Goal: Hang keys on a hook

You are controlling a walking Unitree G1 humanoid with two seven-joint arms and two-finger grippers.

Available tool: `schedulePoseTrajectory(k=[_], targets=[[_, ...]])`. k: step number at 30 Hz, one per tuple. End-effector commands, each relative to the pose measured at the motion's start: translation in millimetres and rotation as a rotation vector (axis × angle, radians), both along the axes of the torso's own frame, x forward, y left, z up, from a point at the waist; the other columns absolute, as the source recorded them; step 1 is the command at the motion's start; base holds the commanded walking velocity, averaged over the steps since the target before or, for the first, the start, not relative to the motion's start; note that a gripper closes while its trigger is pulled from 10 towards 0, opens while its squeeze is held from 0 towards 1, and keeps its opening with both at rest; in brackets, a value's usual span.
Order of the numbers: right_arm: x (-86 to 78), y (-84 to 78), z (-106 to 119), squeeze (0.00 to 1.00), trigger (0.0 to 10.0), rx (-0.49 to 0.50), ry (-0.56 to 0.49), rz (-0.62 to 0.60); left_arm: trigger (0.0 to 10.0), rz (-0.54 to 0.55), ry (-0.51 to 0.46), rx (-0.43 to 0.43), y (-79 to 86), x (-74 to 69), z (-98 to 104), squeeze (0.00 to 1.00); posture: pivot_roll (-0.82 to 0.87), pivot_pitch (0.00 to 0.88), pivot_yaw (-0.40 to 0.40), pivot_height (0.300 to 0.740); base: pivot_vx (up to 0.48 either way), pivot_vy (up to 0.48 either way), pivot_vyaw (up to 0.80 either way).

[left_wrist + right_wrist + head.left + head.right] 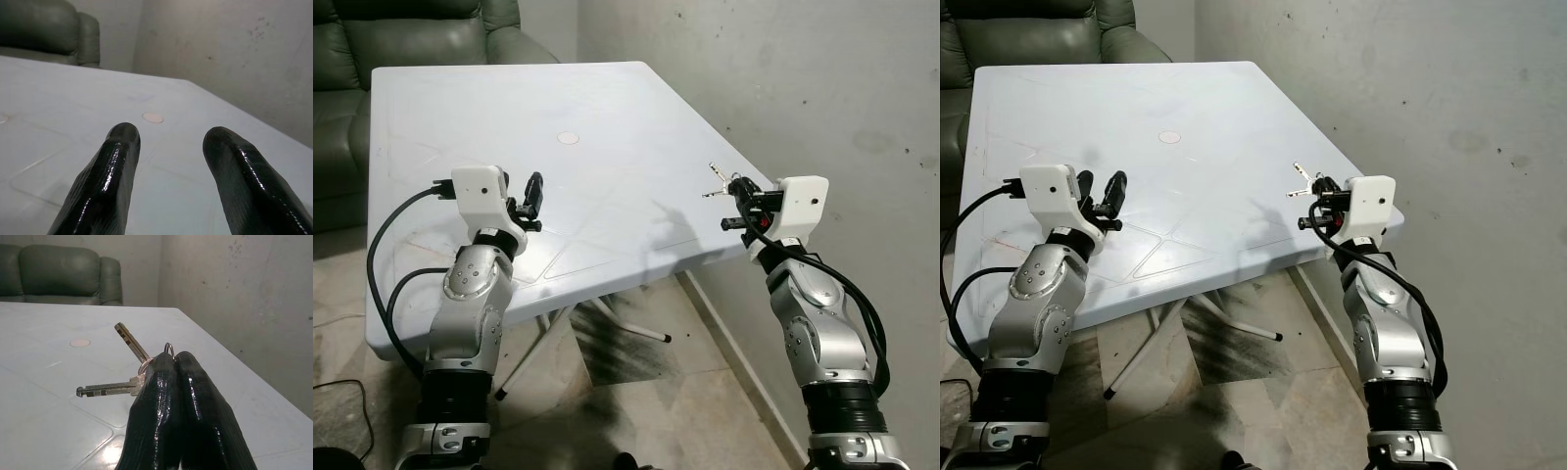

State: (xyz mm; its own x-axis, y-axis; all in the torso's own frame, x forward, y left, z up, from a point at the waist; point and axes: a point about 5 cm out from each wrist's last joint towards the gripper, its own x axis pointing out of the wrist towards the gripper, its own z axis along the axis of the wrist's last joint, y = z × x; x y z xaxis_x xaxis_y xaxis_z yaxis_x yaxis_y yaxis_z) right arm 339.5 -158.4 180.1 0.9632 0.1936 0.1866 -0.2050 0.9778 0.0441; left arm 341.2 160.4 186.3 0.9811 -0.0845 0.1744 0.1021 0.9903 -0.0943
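Right wrist view shows the right gripper (173,363) with its two black fingers (157,401) pressed together on the ring of the keys (122,366); two metal keys fan out past the fingertips, one pointing up and away, the other lying sideways. In the left eye view the keys (718,182) are held above the right edge of the white table (607,127), near its corner by the grey wall (822,88). The left gripper (530,203) hovers over the table's near left part, fingers apart and holding nothing. A green sofa (372,39) stands behind the table.
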Motion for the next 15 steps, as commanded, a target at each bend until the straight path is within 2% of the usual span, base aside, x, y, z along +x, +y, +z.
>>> schedulePoseTrajectory(k=[1,7,11,15], targets=[[-1.7,-4.1,1.6,0.0,10.0,-0.001,-0.01,-0.017,10.0,-0.023,0.0,0.015,-4.3,0.0,-0.7,0.0,0.0,0.027,-0.061,0.74,0.0,0.0,-0.74],[-2.1,-2.9,0.5,0.0,10.0,0.004,-0.008,-0.016,10.0,-0.041,0.008,0.005,-6.1,-0.6,-2.6,0.0,0.0,0.023,-0.06,0.74,0.0,0.0,-0.74],[-1.9,-2.6,0.8,0.0,10.0,0.006,-0.007,-0.016,10.0,-0.042,0.008,0.005,-6.1,-0.2,-2.0,0.0,0.0,0.024,-0.06,0.74,0.0,0.463,-0.74],[-2.2,-2.7,0.3,0.0,10.0,0.005,-0.006,-0.017,10.0,-0.027,0.008,0.013,-5.9,-0.1,-2.2,0.0,0.0,0.025,-0.06,0.74,0.0,0.0,-0.74]])
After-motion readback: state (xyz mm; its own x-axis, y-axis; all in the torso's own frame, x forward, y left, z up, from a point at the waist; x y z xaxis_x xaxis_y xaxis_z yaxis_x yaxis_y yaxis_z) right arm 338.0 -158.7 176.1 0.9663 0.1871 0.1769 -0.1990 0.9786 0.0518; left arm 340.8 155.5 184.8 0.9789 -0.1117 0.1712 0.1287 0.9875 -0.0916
